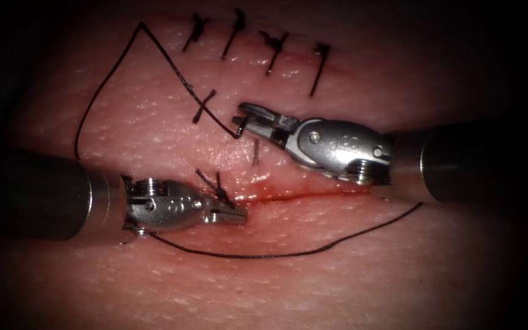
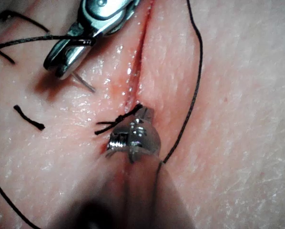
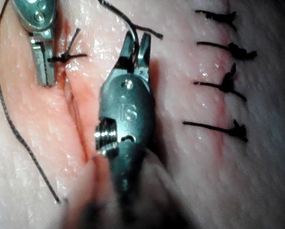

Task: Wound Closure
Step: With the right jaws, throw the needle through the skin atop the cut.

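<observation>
The tissue (image 1: 154, 287) has an open cut (image 1: 304, 194) running sideways, wet with red fluid. At the cut's left end sits a knotted stitch (image 1: 220, 190) with short tails. My left tool (image 1: 234, 214) is shut on the thread at that knot (image 2: 128, 114), which also shows in the right wrist view (image 3: 66, 57). Above the cut, my right tool (image 1: 243, 122) is shut on the needle near its thread end. A short grey length of needle (image 1: 255, 153) slants down from the jaws to the tissue (image 2: 84, 82). The long thread (image 1: 102, 85) loops up and left from there.
Several finished black stitches (image 1: 273, 49) line a closed cut farther back (image 3: 223, 83). A crossed stitch (image 1: 204, 107) lies left of the right tool. A slack run of thread (image 1: 276, 253) curves over the near tissue from under the left tool toward the right shaft (image 1: 478, 162).
</observation>
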### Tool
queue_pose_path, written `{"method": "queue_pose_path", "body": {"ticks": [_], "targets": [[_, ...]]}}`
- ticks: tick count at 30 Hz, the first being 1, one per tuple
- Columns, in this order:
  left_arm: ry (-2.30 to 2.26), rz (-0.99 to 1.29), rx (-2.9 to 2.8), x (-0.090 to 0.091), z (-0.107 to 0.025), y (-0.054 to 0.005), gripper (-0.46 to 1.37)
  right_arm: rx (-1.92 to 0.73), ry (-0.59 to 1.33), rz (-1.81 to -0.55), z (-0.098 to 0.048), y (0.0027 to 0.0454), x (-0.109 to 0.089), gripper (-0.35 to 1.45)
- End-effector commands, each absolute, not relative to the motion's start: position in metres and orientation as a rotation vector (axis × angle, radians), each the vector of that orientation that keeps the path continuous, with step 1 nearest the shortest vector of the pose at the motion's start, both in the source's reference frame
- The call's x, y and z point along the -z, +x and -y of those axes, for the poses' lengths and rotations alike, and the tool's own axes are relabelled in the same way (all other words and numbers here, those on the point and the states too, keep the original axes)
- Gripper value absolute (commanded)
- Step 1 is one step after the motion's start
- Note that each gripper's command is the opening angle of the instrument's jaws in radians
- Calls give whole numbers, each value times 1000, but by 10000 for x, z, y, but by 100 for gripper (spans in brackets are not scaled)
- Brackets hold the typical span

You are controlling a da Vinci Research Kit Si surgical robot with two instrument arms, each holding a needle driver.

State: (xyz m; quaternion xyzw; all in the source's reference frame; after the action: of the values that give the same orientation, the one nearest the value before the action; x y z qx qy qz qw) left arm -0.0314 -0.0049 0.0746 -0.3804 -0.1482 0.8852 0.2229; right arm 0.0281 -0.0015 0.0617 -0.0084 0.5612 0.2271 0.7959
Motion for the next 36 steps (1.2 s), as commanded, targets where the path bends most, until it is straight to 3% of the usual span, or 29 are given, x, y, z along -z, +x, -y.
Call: {"method": "queue_pose_path", "body": {"ticks": [1, 9, 24, 36], "targets": [[-1048, 440, -2448, -749, 54, -317, -35, -489, -18, -1206, 13, 281, -616, -35], [-929, 489, -2536, -773, 83, -331, -35, -491, -17, -1212, 13, 281, -614, -35], [-795, 486, -2606, -819, 83, -296, -35, -498, 0, -1224, -1, 283, -598, -35], [-796, 490, -2595, -806, 74, -288, -35, -758, 209, -1210, 18, 274, -628, -35]]}}
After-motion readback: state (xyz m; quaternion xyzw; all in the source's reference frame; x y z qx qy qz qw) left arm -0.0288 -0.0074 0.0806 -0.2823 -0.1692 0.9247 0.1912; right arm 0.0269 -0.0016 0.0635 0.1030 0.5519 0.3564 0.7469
